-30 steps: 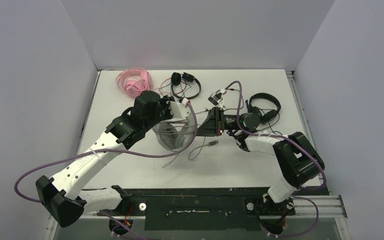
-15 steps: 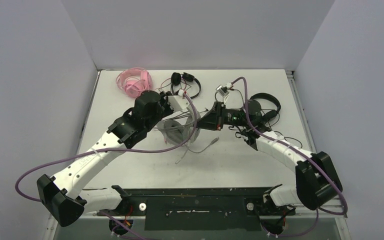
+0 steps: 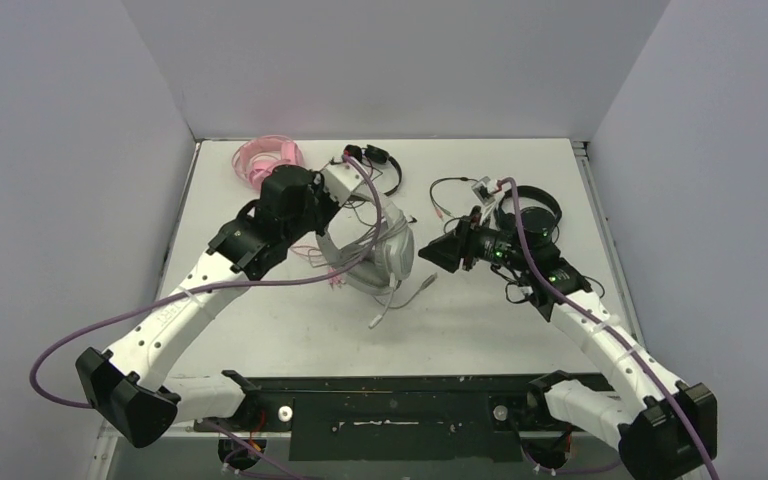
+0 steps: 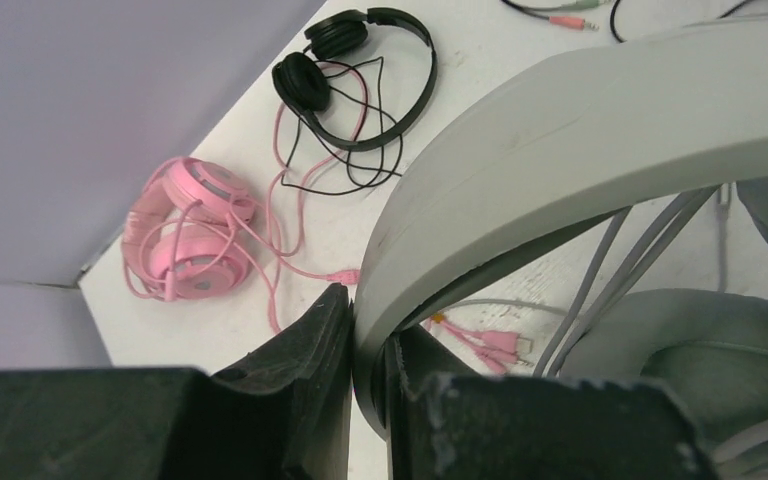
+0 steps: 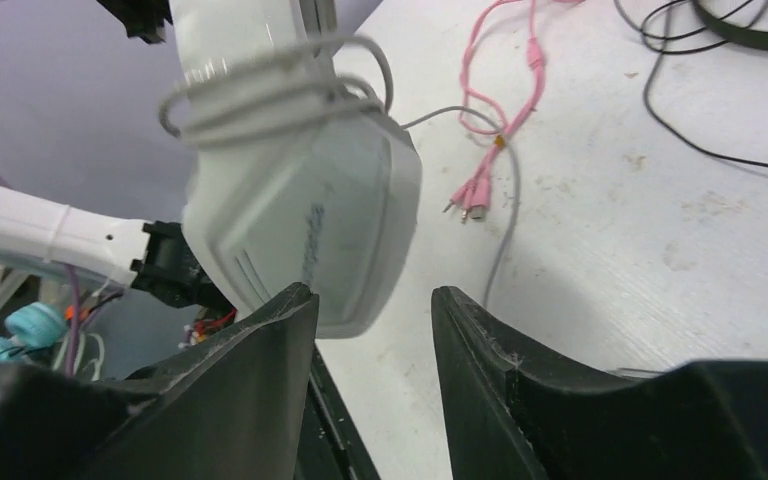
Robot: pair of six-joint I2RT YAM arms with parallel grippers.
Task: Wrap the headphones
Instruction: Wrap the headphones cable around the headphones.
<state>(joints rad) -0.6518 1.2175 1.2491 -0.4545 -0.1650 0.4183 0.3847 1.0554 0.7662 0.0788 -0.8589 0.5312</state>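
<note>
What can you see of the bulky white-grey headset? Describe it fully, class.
The white-grey headset is bulky matte plastic: a broad curved headband and boxy ear cups. Its grey cable is looped around the band above a cup, a loose end trailing onto the table. It hangs tilted, the left pincer shut on its headband.

The bulky headset (image 3: 375,250) is at the middle of the table (image 3: 480,320). Behind it, the corner headset (image 3: 268,160) lies far left, a thin headset (image 3: 375,160) just right of that, a second thin headset (image 3: 530,210) farther right.
</note>
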